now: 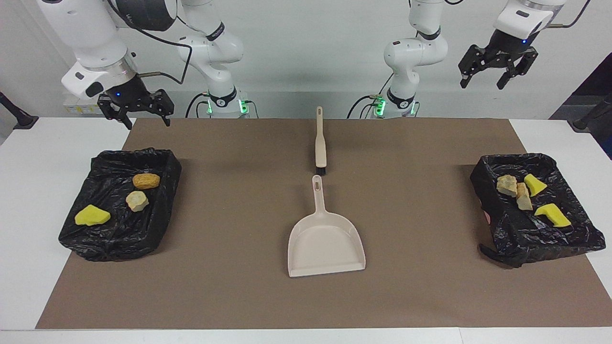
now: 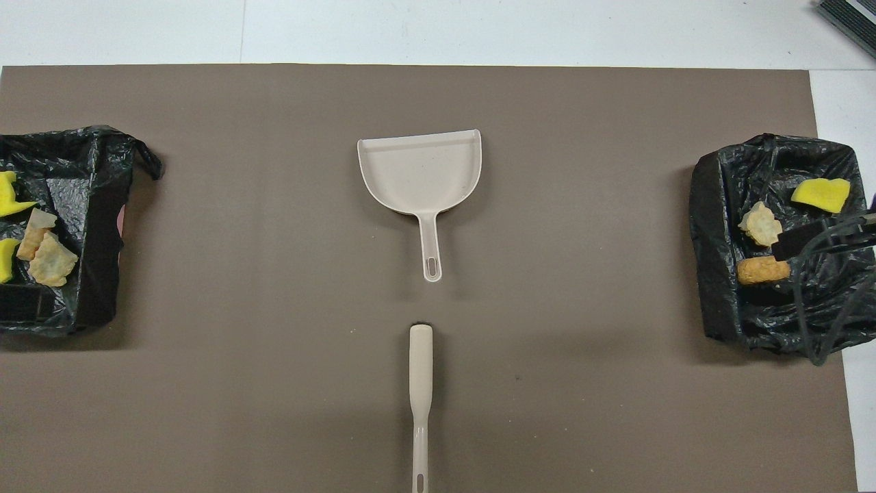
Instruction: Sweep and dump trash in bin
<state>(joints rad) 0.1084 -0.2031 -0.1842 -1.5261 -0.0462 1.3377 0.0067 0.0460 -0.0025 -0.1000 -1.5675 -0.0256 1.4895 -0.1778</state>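
My right gripper (image 1: 140, 113) hangs with jaws spread above the table edge at the right arm's end, while my left gripper (image 1: 494, 68) is raised high at the left arm's end, jaws likewise spread, both holding nothing. Farther out, the brush (image 1: 320, 142) lies in line with the dustpan (image 1: 326, 241). The trash (image 1: 525, 197) rests in two black-lined bins (image 1: 554, 239); only the facing view shows both grippers whole.

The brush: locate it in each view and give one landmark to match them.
Facing view: brush lies top centre, bristle end pointing at the dustpan handle.
Overhead view: brush lies bottom centre, below the dustpan.
Shared landmark: the dustpan, farther from the robots than the brush.
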